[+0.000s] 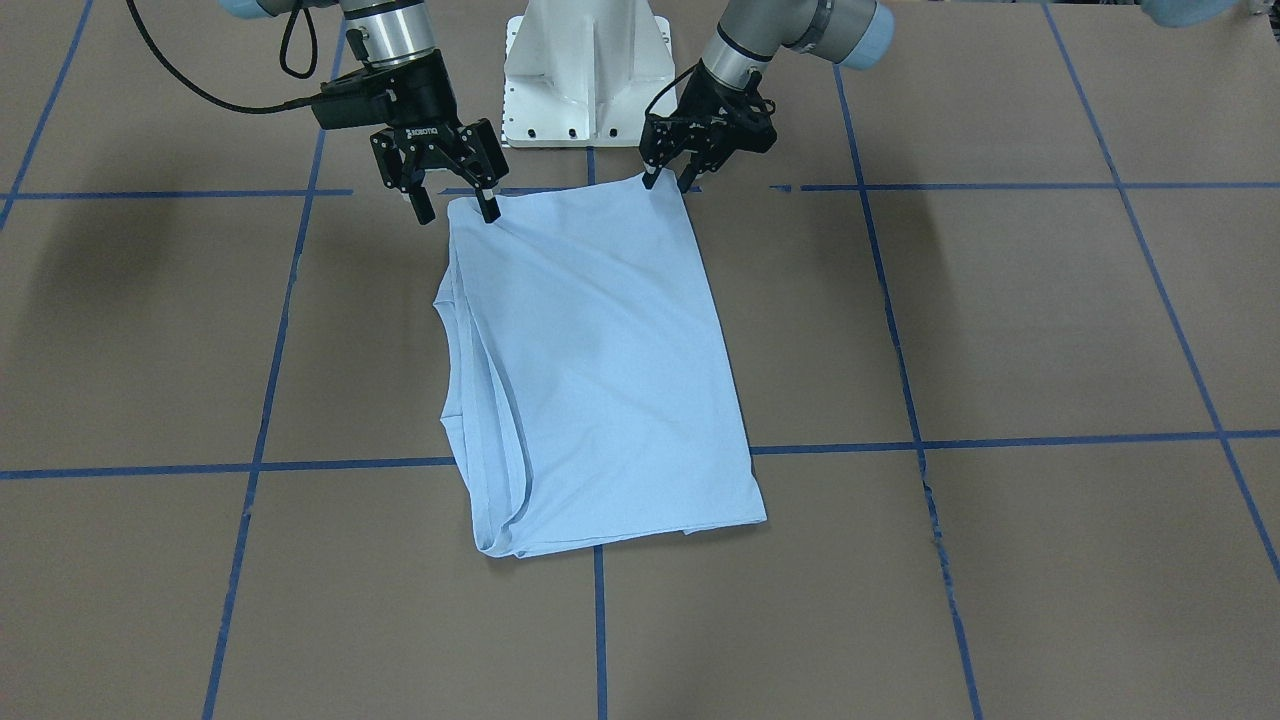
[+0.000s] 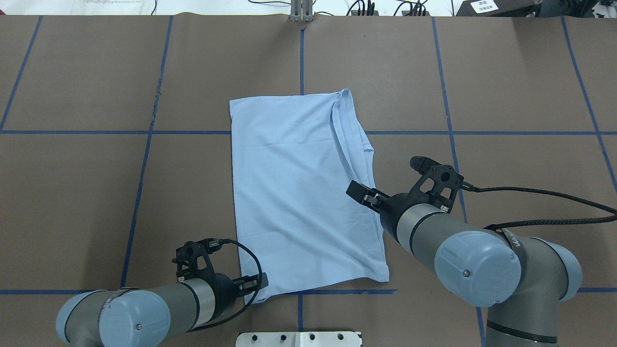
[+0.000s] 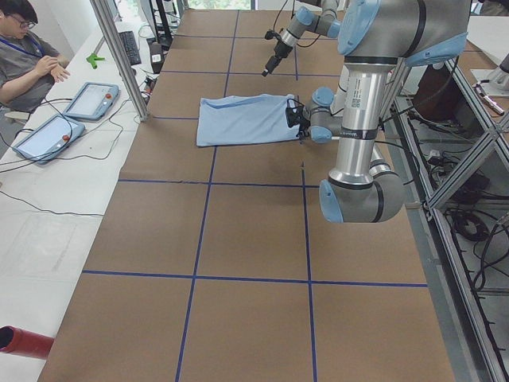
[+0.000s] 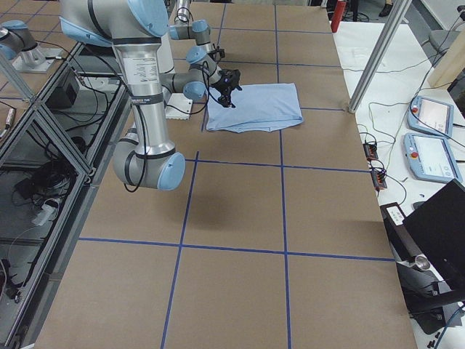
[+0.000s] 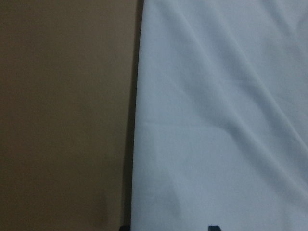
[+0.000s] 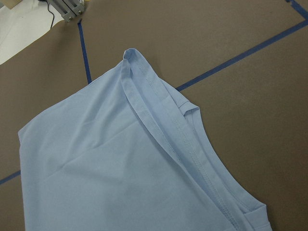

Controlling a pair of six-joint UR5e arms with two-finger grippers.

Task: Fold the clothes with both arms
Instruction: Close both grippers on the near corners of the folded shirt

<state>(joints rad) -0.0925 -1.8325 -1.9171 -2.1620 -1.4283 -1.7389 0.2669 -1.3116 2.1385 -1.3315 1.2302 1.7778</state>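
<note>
We found the light blue T-shirt (image 1: 600, 370) folded into a long rectangle and lying flat in the middle of the brown worktop (image 1: 1000, 320), just in front of the white base (image 1: 587, 70). It crossed the blue tape lines (image 1: 1050, 440). Its stitched, layered edges ran along the robot's right side, as we saw close up in the right wrist view (image 6: 159, 130).

The left pincer (image 1: 668, 182) sat low at the shirt's near corner on the robot's left. Its fingers were parted a little and gripped nothing. In the left wrist view, the cloth (image 5: 216, 120) lay smooth beside bare worktop (image 5: 62, 115), with both fingertips just showing at the bottom edge. We could not tell whether they touched the fabric.

The right pincer (image 1: 457, 212) hung above the other near corner, spread wide and empty. One fingertip (image 1: 489, 212) was over the shirt's edge and the other was out over the worktop.

In the left side view a person (image 3: 28, 56) sat beyond the worktop's far side.
</note>
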